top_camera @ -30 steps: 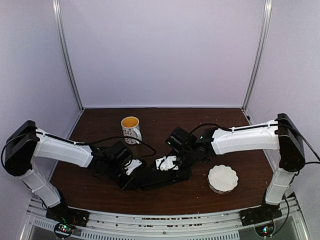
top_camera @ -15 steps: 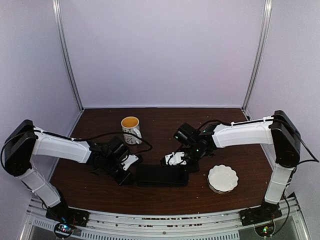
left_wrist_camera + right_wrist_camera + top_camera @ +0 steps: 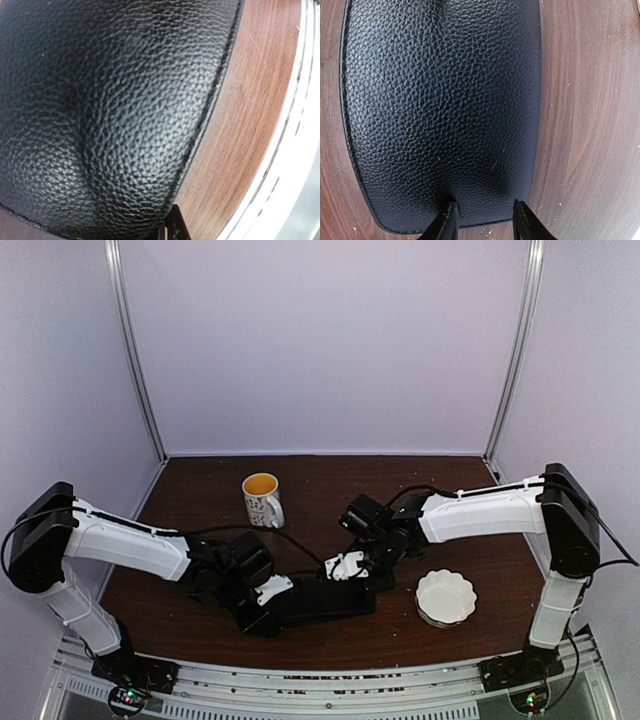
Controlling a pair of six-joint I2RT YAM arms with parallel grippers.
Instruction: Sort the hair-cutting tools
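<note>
No hair-cutting tools show in any view. A black grained zip case (image 3: 322, 602) lies flat on the brown table and fills both wrist views (image 3: 110, 110) (image 3: 445, 100). My left gripper (image 3: 262, 612) sits at the case's left end. Its fingertips (image 3: 169, 231) are shut together right at the case's seam, and I cannot see whether they pinch anything. My right gripper (image 3: 349, 569) is on the case's far right end. Its jaws (image 3: 484, 220) stand apart, and the left fingertip (image 3: 445, 222) dents the leather.
A white patterned mug (image 3: 262, 498) with a yellow inside stands at the back left of the table. A white scalloped dish (image 3: 446, 597) sits near the front right. The table's metal front rail (image 3: 300, 150) runs close beside the case.
My left gripper has moved nearer the front edge and to the right, and the case's left end has swung with it. The right gripper's jaws have narrowed a little on the case's end.
</note>
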